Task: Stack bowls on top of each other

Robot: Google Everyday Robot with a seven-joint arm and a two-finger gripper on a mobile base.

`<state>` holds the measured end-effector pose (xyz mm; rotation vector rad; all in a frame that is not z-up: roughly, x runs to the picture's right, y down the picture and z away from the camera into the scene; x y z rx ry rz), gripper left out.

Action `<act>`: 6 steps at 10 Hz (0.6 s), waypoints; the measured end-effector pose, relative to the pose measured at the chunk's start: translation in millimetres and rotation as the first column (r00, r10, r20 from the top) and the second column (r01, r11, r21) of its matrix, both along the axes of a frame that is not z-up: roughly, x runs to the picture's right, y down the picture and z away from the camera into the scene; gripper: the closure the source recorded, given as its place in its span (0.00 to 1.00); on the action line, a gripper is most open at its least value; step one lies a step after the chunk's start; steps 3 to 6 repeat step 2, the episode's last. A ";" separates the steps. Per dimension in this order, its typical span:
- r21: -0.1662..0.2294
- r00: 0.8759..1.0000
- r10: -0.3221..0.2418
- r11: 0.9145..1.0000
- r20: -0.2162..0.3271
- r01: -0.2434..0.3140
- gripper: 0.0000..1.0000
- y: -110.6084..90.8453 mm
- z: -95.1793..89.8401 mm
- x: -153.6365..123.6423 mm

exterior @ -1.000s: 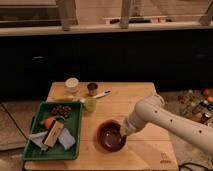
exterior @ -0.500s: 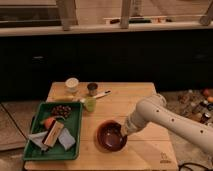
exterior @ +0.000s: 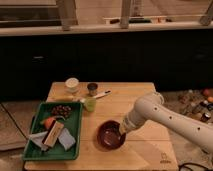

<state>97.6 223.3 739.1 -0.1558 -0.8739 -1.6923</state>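
A dark red bowl is held in my gripper just above the wooden table near its front middle. Whether it is one bowl or a stack, I cannot tell. My gripper is at the end of the white arm that reaches in from the right, and it sits at the bowl's right rim. No other separate bowl shows on the table.
A green tray at the left holds a brown bowl of nuts, an orange item, a sponge and cloths. Behind it stand a white cup, a small dark cup, a green cup and a white utensil. Bottles stand off the table's right.
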 end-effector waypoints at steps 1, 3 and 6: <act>0.001 1.000 0.000 1.000 0.002 0.000 1.00 -2.8 0.7 -1.1; 0.001 1.000 0.002 1.000 0.002 -0.002 0.97 -6.0 2.1 -1.6; 0.001 1.000 0.002 1.000 0.002 -0.002 0.97 -6.0 2.1 -1.6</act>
